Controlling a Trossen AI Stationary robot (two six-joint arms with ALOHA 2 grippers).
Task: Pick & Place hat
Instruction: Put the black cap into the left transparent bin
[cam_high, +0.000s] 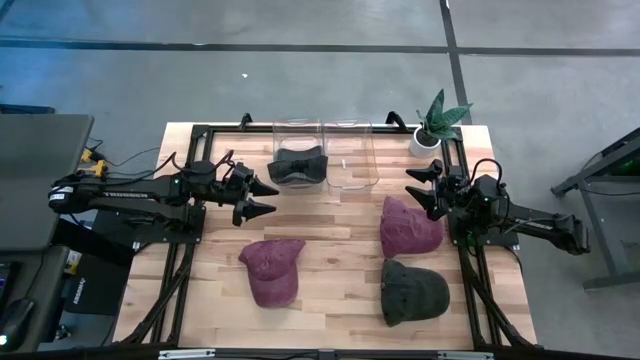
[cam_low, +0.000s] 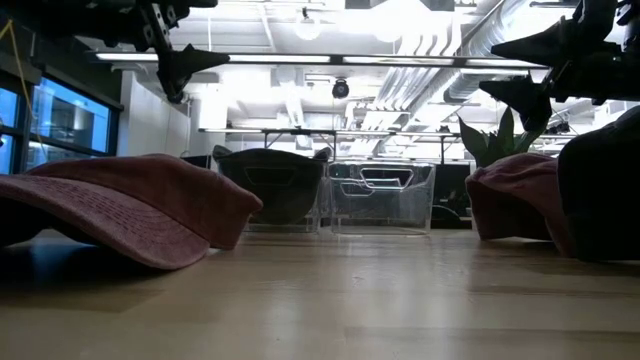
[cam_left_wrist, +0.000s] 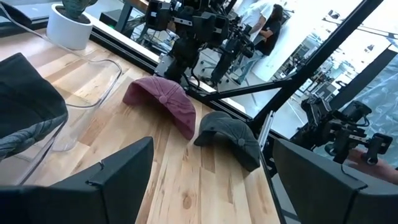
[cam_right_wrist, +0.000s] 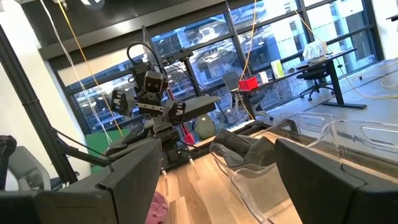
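Observation:
Three hats lie crown-up on the wooden table (cam_high: 330, 250): a maroon hat (cam_high: 273, 270) at the near middle, a second maroon hat (cam_high: 408, 227) to the right, and a dark hat (cam_high: 412, 291) in front of it. Another dark hat (cam_high: 298, 165) sits in the left of two clear bins at the far edge. My left gripper (cam_high: 270, 198) hangs open above the table, left of the bins, with nothing between its fingers (cam_left_wrist: 106, 186). My right gripper (cam_high: 412, 186) is open too, raised beyond the right maroon hat (cam_left_wrist: 165, 99).
The second clear bin (cam_high: 350, 155) stands beside the first. A potted plant (cam_high: 435, 125) sits at the far right corner. Black frame rails run along the table's left and right sides. Bare wood lies between the hats and the bins.

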